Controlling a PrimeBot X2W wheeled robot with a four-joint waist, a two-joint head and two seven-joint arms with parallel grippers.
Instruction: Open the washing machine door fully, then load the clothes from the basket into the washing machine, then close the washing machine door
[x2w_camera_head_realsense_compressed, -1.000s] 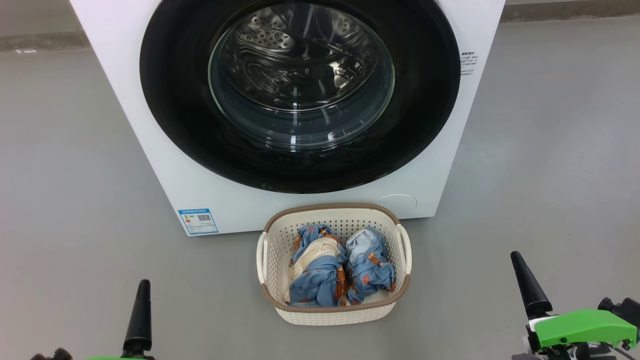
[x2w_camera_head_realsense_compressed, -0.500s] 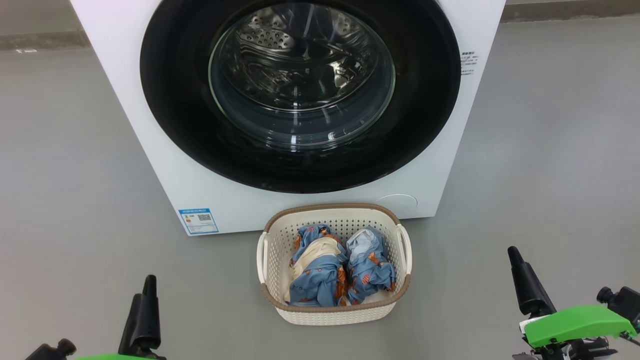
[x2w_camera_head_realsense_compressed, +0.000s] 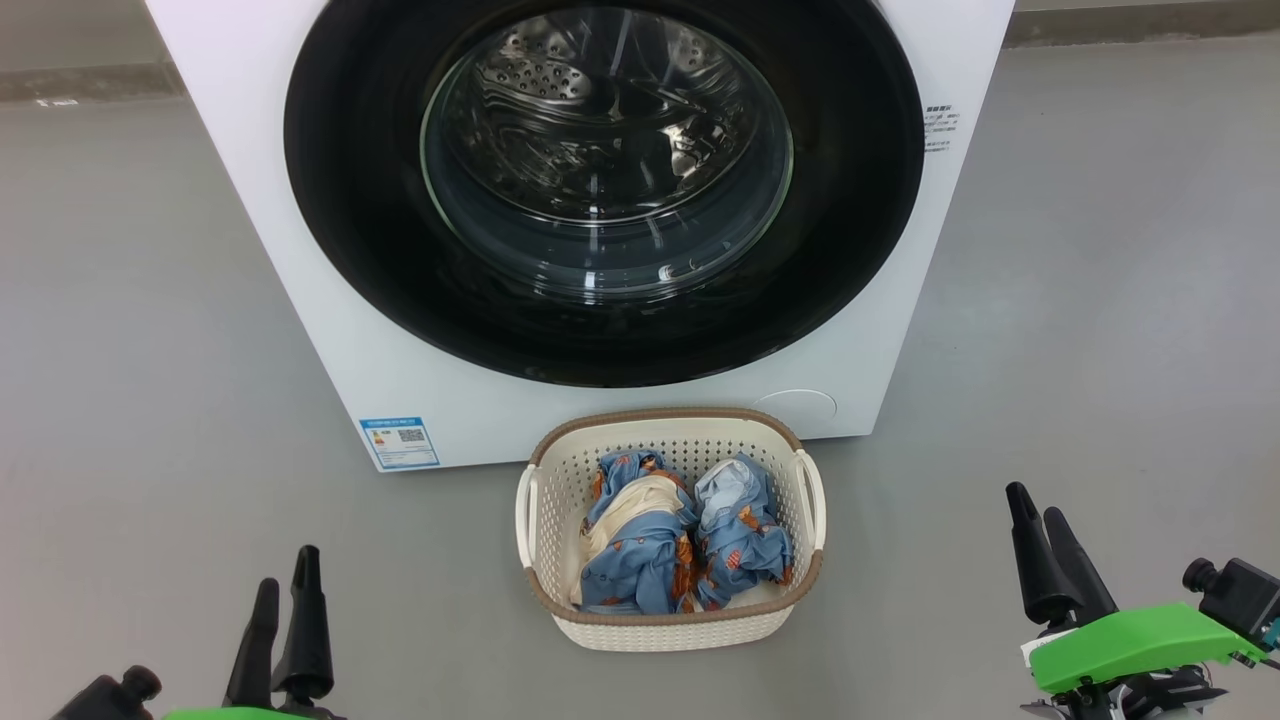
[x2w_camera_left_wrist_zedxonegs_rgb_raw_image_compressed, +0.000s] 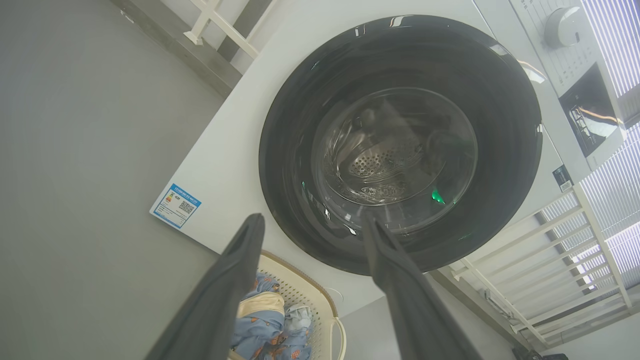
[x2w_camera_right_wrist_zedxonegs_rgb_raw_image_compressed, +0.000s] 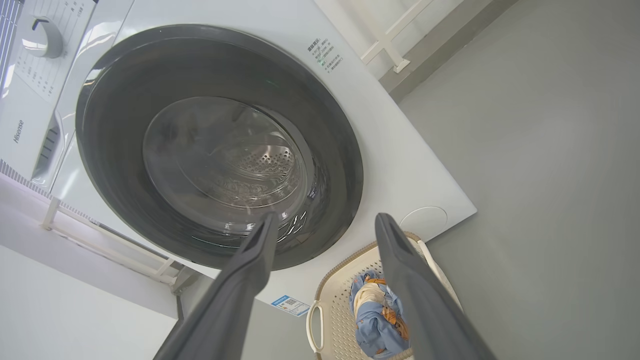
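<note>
Front of the washing machine (x2w_camera_head_realsense_compressed: 350, 360), seen from the robot's head and both wrists. The brand name "Hisense" (x2w_camera_right_wrist_zedxonegs_rgb_raw_image_compressed: 18, 131) is printed on the pale control strip above the door, near a white dial (x2w_camera_right_wrist_zedxonegs_rgb_raw_image_compressed: 42, 36); a dark display panel (x2w_camera_left_wrist_zedxonegs_rgb_raw_image_compressed: 590, 112) lies on the same strip. A blue label (x2w_camera_head_realsense_compressed: 398, 442) bearing a QR code is stuck at the lower left corner of the white front; its small print is too fine to read. A block of grey print (x2w_camera_head_realsense_compressed: 937, 125) sits to the right of the door and is likewise illegible. A round cover (x2w_camera_head_realsense_compressed: 796, 403) marks the lower right corner.

The washing machine door (x2w_camera_head_realsense_compressed: 605, 150) is shut, its black rim flat against the front; the steel drum (x2w_camera_head_realsense_compressed: 560, 100) shows through the glass. The basket (x2w_camera_head_realsense_compressed: 548, 505) stands on the grey floor (x2w_camera_head_realsense_compressed: 150, 300) just before the machine's base, below the door and between the robot and the machine. The clothes (x2w_camera_head_realsense_compressed: 680, 540), two bundles side by side, lie inside the basket.

The left pincer (x2w_camera_head_realsense_compressed: 288, 567) hangs over the floor to the left of the basket, the right pincer (x2w_camera_head_realsense_compressed: 1033, 500) to its right, both well apart from it. Each is released, fingers spread, grasping nothing. A white railing (x2w_camera_left_wrist_zedxonegs_rgb_raw_image_compressed: 602, 243) runs beside the machine.
</note>
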